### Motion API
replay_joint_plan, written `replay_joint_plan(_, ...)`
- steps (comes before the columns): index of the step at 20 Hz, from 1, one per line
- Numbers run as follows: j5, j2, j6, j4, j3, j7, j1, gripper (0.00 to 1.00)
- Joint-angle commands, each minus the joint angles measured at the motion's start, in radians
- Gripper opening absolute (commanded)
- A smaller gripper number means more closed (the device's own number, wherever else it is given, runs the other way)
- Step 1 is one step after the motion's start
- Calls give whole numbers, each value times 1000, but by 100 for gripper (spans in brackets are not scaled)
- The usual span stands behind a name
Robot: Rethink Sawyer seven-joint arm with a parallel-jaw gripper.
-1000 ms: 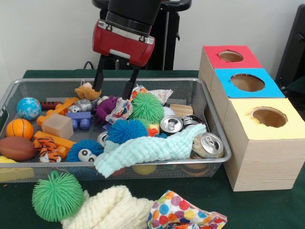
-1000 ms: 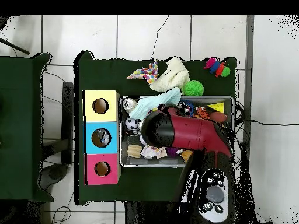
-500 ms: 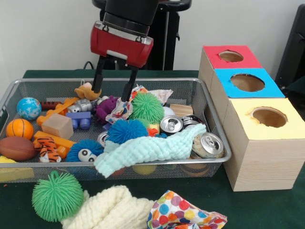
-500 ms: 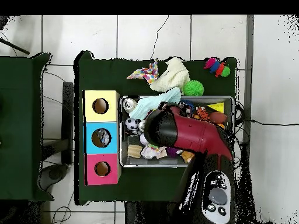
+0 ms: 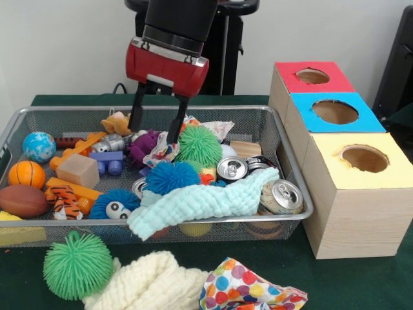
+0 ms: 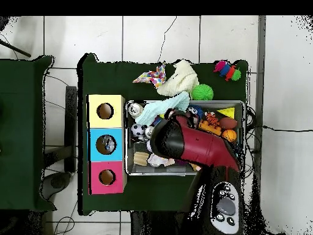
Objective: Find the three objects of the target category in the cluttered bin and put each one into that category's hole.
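My gripper (image 5: pixel 155 131) hangs open above the wire bin (image 5: pixel 271 126), nearer its front than its back wall. In the front view its fingertips appear to straddle a purple toy (image 5: pixel 143 144) and a patterned cloth (image 5: pixel 164 150), with nothing held. Just right of it lies a green spiky ball (image 5: pixel 199 145), and a blue spiky ball (image 5: pixel 170 176) lies in front. Cans (image 5: pixel 231 168) (image 5: pixel 282 196) lie at the bin's right end beside a light blue cloth (image 5: pixel 200 203). Red (image 5: pixel 313 76), blue (image 5: pixel 335 112) and yellow (image 5: pixel 364 158) holed boxes stand to the right. In the overhead view the red arm (image 6: pixel 195 145) hides the gripper.
The bin's left end holds a globe ball (image 5: pixel 39 146), a basketball (image 5: pixel 26 174), a football (image 5: pixel 22 201), a toy tiger (image 5: pixel 63 199) and blocks. In front of the bin lie a green spiky ball (image 5: pixel 77 265), a cream knit cloth (image 5: pixel 148 281) and a polka-dot cloth (image 5: pixel 248 292).
The gripper came down slightly. It stays open and nothing was picked up.
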Motion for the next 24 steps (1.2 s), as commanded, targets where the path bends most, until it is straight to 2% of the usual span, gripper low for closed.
replay_joint_plan(1,3,74,-35,100,28,199,8,100)
replay_joint_plan(9,48,152,-123,101,6,266,69,100)
replay_joint_plan(12,53,169,-150,104,5,261,78,100)
replay_joint_plan(16,30,232,-167,66,-35,213,129,100)
replay_joint_plan(24,52,241,-214,81,-33,228,120,100)
